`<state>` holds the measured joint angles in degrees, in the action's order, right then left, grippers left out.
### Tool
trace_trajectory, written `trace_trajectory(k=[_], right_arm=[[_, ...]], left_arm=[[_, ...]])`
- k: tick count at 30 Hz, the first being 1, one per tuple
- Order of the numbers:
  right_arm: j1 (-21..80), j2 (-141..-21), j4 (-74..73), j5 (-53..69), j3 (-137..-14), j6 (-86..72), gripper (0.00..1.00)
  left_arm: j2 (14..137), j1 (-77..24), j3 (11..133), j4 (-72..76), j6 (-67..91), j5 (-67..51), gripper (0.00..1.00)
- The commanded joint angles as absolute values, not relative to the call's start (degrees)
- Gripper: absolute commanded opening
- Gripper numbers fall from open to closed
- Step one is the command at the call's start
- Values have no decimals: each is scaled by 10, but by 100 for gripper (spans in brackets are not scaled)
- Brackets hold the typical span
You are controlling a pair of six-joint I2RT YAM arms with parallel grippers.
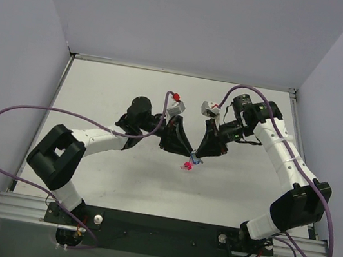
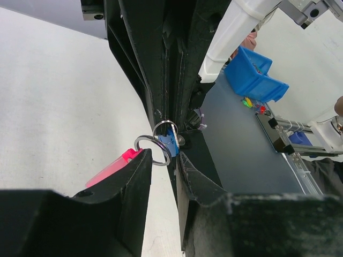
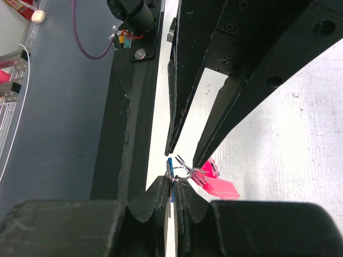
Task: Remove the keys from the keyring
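- The two arms meet over the middle of the white counter (image 1: 132,90), fingertips almost nose to nose.
- The right hand (image 3: 171,184) is closed on the blue key (image 2: 169,144). Its two fingers are pressed together, with only a thin blue sliver showing between them in its own wrist view.
- The left hand (image 3: 184,156) is partly open. Its fingers (image 3: 214,112) stand apart, one tip on each side of the keyring (image 2: 153,150), and I cannot tell whether either tip actually presses on the wire.
- The keyring is a thin silvery loop, just beside the blue key's head and right at the tip of the closed right hand.
- A second, smaller silvery loop (image 2: 165,128) sits just above it, against the blue key (how the two loops link is too fine to make out).
- A pink key (image 2: 112,168) hangs on the keyring and angles away from the blue one, partly hidden behind one left finger in the left wrist view.
- From above, the pink key shows just nearer the arm bases than the meeting fingertips. It does not touch the counter.
- A purple cable (image 1: 4,115) loops out from the left arm.
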<state>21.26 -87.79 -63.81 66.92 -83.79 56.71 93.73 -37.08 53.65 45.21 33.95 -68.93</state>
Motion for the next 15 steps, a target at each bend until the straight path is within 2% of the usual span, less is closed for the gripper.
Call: trace_trajectory(k=[1, 6, 15], right_arm=[[219, -876, -664, 703, -858, 595, 0], [219, -875, -665, 702, -857, 598, 0], [219, -874, -664, 701, -856, 599, 0]], left_arm=[[941, -375, 562, 474, 338, -703, 35], [942, -378, 563, 473, 337, -704, 33], [947, -381, 567, 469, 337, -707, 21]])
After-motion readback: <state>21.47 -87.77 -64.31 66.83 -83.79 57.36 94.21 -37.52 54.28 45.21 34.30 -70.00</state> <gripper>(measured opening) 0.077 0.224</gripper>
